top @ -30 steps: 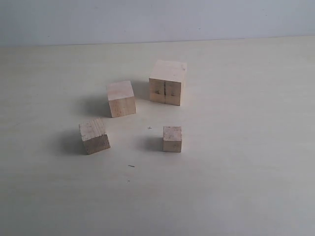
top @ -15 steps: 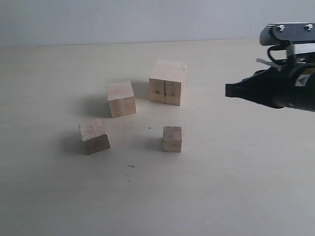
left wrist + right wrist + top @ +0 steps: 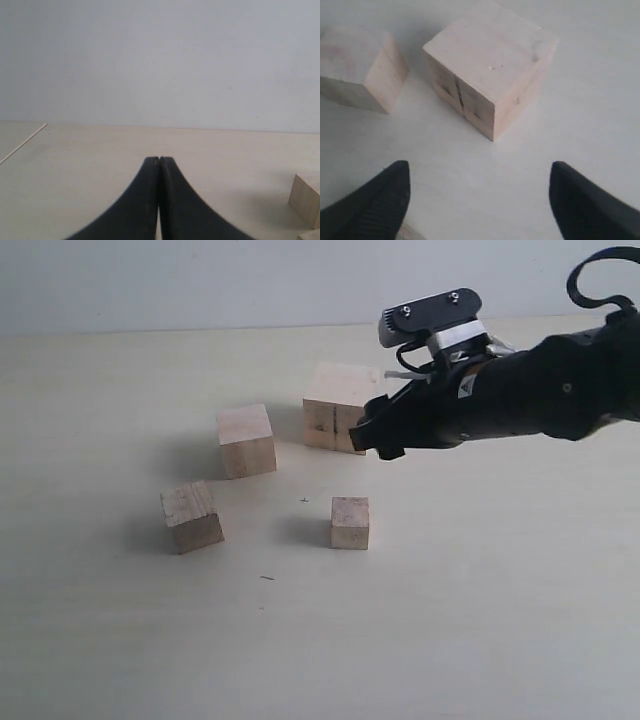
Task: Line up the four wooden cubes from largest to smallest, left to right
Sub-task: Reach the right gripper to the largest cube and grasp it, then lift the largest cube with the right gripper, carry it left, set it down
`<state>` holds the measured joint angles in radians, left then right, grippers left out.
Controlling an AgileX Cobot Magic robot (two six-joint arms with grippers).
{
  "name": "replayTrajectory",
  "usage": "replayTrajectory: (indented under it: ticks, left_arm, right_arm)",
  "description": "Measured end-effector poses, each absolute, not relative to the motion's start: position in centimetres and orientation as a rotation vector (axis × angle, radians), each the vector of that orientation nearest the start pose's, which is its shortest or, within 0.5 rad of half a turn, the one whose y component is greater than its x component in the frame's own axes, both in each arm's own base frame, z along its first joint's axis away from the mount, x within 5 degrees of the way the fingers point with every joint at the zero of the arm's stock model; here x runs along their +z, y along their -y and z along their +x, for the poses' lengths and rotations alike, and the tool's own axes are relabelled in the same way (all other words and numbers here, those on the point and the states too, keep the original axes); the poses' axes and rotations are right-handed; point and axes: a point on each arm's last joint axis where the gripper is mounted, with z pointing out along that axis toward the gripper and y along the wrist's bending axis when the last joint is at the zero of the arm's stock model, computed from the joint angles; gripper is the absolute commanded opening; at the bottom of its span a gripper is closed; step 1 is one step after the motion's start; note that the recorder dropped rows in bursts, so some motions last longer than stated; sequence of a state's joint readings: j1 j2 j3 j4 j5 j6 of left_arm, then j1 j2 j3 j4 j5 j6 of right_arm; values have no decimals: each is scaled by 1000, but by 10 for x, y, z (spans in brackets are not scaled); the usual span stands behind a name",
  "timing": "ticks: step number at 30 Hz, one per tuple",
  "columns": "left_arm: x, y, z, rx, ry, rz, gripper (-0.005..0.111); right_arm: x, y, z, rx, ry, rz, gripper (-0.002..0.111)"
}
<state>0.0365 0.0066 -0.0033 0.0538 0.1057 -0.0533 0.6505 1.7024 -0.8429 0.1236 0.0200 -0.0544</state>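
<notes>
Four pale wooden cubes stand on the table. The largest cube (image 3: pixel 335 400) (image 3: pixel 492 70), with a dark vertical seam, is at the back. The second largest (image 3: pixel 246 440) (image 3: pixel 360 67) stands left of it. The third (image 3: pixel 192 517) is front left and the smallest (image 3: pixel 350 522) front centre. My right gripper (image 3: pixel 375 440) (image 3: pixel 480 172) hovers open just in front of the largest cube, with nothing between its fingers. My left gripper (image 3: pixel 159 161) is shut and empty, out of the exterior view. A cube's edge (image 3: pixel 305 197) shows in the left wrist view; which cube I cannot tell.
The pale table (image 3: pixel 480 620) runs back to a light wall (image 3: pixel 200 280). The right arm (image 3: pixel 540 390) reaches in from the right, above the table. A table edge (image 3: pixel 22 144) shows in the left wrist view.
The right arm came in from the right edge and moved left to the largest cube's front right. The cubes have not moved.
</notes>
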Motion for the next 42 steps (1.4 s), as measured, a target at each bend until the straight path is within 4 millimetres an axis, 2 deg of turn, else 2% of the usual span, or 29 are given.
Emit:
replayTrajectory:
  ticks: [6,11,17,25,30,34,36,38,42]
  left_arm:
    - [204,-3,57,33,-1592,-33,3]
    - [204,-3,57,33,-1592,-33,3]
    - [204,-3,57,33,-1592,-33,3]
    - [204,-3,57,33,-1592,-33,3]
    - [204,-3,57,33,-1592,-33,3]
    - [204,-3,57,33,-1592,-33,3]
    - [204,-3,57,33,-1592,-33,3]
    - [204,-3,57,33,-1592,-33,3]
    - [204,-3,57,33,-1592,-33,3]
  right_arm:
    - [177,-220,287,291,-2265,-844,96]
    - [182,-235,305,233,-2227,-1014,97]
    - [189,-244,336,185,-2261,-1128,97]
    - [182,-259,360,126,-2259,-1378,97]
    - [176,-269,377,111,-2232,-1438,97]
    - [164,-269,402,98,-2267,-1480,97]
    - [153,-268,406,94,-2272,-1564,92]
    - [143,-270,406,112,-2230,-1655,78]
    - [145,-273,406,122,-2147,-1749,21]
